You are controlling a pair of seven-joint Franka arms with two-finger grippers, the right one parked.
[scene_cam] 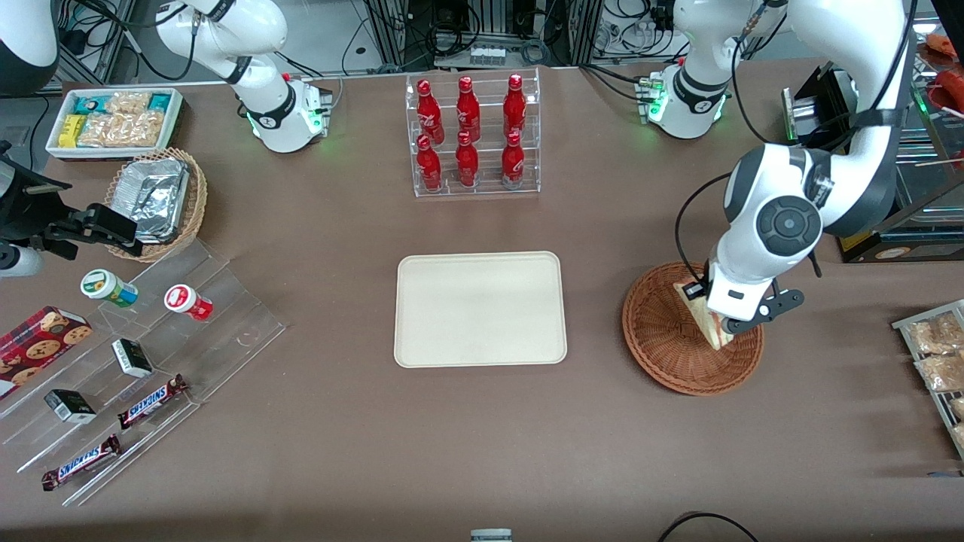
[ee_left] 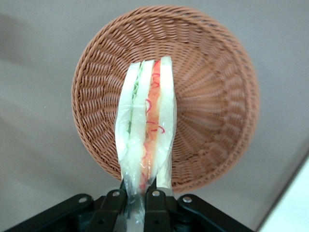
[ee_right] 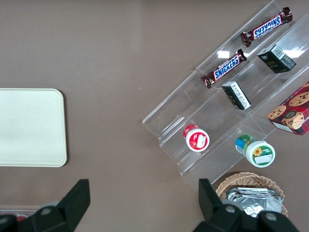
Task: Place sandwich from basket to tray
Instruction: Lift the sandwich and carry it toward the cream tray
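Observation:
The sandwich (ee_left: 147, 130), a wedge of white bread with red and green filling in clear film, hangs from my left gripper (ee_left: 136, 195), which is shut on the wrap at its narrow end. It is held over the round reddish-brown wicker basket (ee_left: 217, 111). In the front view the gripper (scene_cam: 719, 320) and the sandwich (scene_cam: 704, 312) sit over the basket (scene_cam: 663, 354), toward the working arm's end of the table. The cream-white tray (scene_cam: 480, 309) lies flat beside the basket at mid-table with nothing on it, and it also shows in the right wrist view as the tray (ee_right: 29, 128).
A clear rack of red bottles (scene_cam: 474, 135) stands farther from the front camera than the tray. Toward the parked arm's end are a clear stepped shelf (scene_cam: 151, 361) with snacks, a lighter wicker basket (scene_cam: 154, 199) of foil trays and a white bin (scene_cam: 113, 120). Bagged pastries (scene_cam: 938, 354) lie past the basket.

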